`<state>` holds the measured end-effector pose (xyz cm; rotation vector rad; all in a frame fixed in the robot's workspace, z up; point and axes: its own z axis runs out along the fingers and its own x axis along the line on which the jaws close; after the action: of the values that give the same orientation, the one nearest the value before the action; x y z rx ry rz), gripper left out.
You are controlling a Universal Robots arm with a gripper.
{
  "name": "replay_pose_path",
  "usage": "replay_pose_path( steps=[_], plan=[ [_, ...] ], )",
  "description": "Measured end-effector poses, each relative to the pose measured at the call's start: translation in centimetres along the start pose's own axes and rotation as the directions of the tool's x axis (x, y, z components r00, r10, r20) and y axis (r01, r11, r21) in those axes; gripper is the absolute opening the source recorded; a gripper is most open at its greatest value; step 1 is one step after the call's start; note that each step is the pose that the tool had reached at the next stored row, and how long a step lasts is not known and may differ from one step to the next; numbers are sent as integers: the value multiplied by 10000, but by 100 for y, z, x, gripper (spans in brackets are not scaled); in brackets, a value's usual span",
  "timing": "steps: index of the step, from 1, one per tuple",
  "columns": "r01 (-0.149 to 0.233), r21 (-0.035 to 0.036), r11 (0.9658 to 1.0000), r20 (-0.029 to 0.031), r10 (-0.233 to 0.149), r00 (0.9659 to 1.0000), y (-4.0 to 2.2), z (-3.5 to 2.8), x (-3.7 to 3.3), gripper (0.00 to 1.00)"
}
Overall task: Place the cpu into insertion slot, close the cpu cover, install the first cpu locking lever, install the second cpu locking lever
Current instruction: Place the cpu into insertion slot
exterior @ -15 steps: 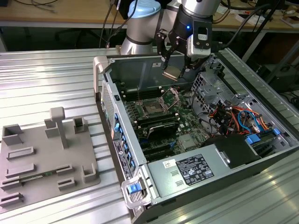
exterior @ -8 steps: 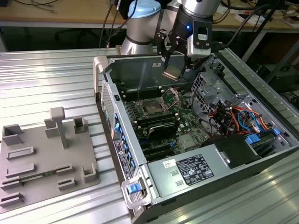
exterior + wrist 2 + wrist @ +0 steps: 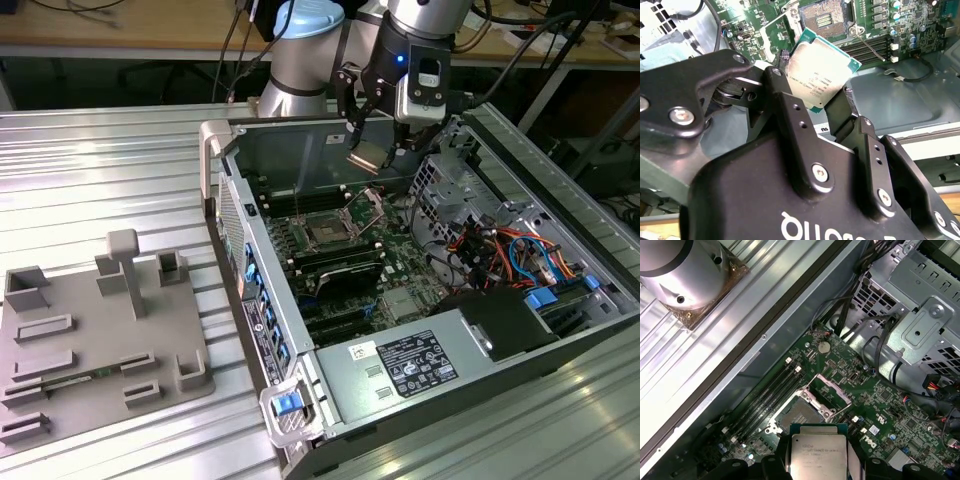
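Fingers (image 3: 787, 110) of the gripper (image 3: 372, 152) pinch the cpu (image 3: 820, 75) by two edges, and we log it tilted above the board. In the exterior view the insertion slot (image 3: 327, 231) lies at its 7 o'clock, uncovered, with the cpu cover (image 3: 368, 206) raised at the slot's 2 o'clock. Memory slots (image 3: 772, 392) flank the slot. Drive cage (image 3: 455, 185) and cables (image 3: 480, 245) crowd its 3 o'clock.

Arm (image 3: 295, 75) overhead, pincer (image 3: 370, 150) downward, tight on the cpu (image 3: 820, 75).
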<state>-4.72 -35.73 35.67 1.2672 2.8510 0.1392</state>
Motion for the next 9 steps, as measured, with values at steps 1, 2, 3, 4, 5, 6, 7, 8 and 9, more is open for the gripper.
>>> replay_pose_path(
  steps=[1,2,3,4,5,6,7,8,9],
  plan=[
    [0,0,10000,0,0,10000,0,0,0,55],
    [0,0,10000,0,0,10000,0,0,0,55],
    [0,0,10000,0,0,10000,0,0,0,55],
    [0,0,10000,0,0,10000,0,0,0,55],
    [-1,0,10000,0,1,10000,0,0,0,55],
    [-1,0,10000,0,1,10000,0,0,0,55],
    [-1,0,10000,0,1,10000,0,0,0,55],
    [-1,0,10000,0,1,10000,0,0,0,55],
    [-1,0,10000,0,1,10000,0,0,0,55]
  ],
)
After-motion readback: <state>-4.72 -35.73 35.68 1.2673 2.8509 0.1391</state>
